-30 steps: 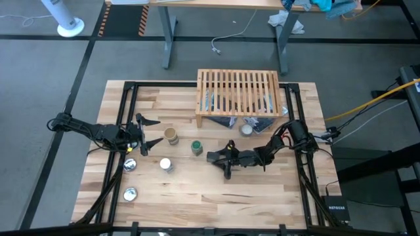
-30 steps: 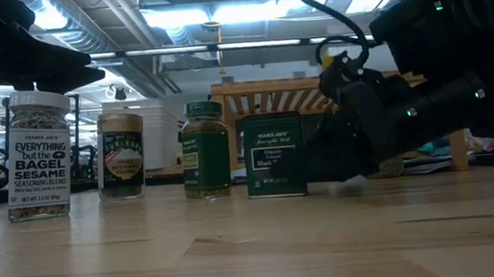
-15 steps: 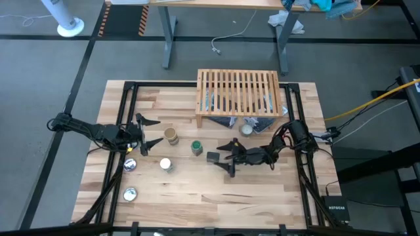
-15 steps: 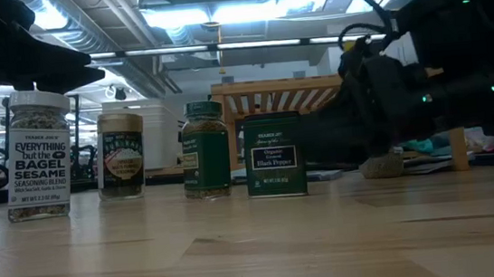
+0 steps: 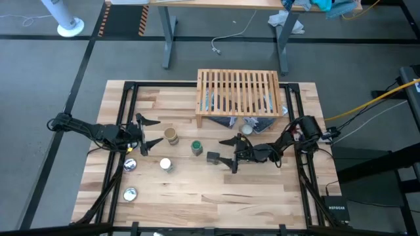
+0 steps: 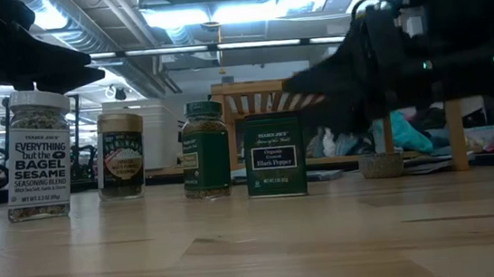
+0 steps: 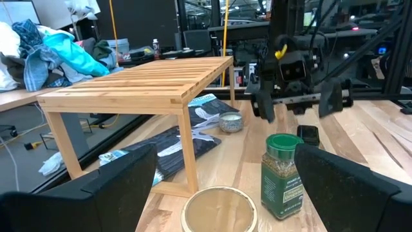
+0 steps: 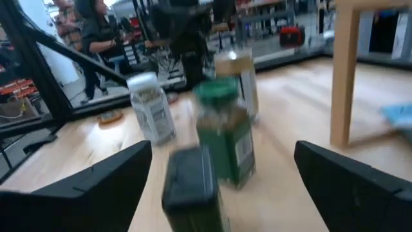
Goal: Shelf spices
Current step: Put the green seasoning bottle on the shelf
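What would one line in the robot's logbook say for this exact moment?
right gripper: open, empty, beside pepper tin | left gripper: open, waiting near tan jar | shelf: no jars on top

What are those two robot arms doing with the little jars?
They are meant to put spices on the wooden shelf, but none is up there yet. The right gripper is open and empty, right beside the dark pepper tin. The left gripper waits open next to the tan jar. The green-lidded jar and the white-capped jar stand on the table too.
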